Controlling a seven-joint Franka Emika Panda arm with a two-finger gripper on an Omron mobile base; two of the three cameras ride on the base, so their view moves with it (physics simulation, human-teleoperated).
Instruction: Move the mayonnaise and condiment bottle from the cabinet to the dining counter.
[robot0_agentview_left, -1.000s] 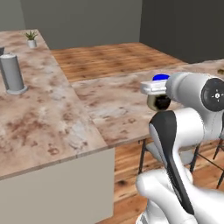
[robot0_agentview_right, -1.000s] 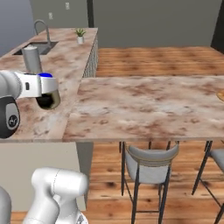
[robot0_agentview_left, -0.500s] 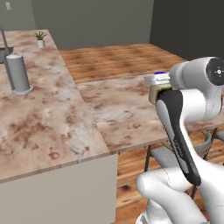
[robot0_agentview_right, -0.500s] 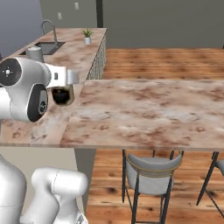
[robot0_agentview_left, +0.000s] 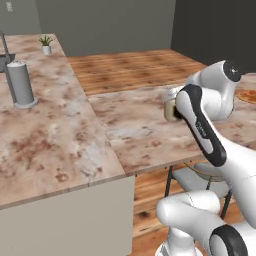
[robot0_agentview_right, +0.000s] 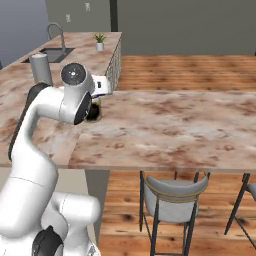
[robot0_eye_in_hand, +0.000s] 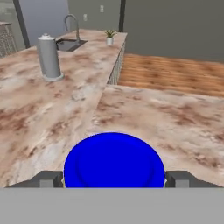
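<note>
The mayonnaise (robot0_eye_in_hand: 113, 164) shows its round blue lid in the hand view, sitting between the two finger tips of my gripper (robot0_eye_in_hand: 113, 180), which is shut on it. From the left base view the cream jar (robot0_agentview_left: 168, 109) peeks out behind the forearm, with the gripper (robot0_agentview_left: 172, 102) on it. It hangs just above the near left end of the dining counter (robot0_agentview_right: 175, 125), where the right base view shows the gripper (robot0_agentview_right: 95, 106) low over the marbled top. The condiment bottle and the cabinet are out of view.
A grey canister (robot0_eye_in_hand: 49, 57) stands on the side counter (robot0_agentview_left: 45, 135), with a sink and faucet (robot0_eye_in_hand: 70, 39) and a small potted plant (robot0_eye_in_hand: 110, 36) beyond. Stools (robot0_agentview_right: 172, 197) stand under the dining counter. An orange flat thing (robot0_agentview_left: 247, 95) lies at its far right.
Both base views have shifted, so the base has moved. The hand, still holding the jar, has swung from over the counter corner to over the dining counter's end.
</note>
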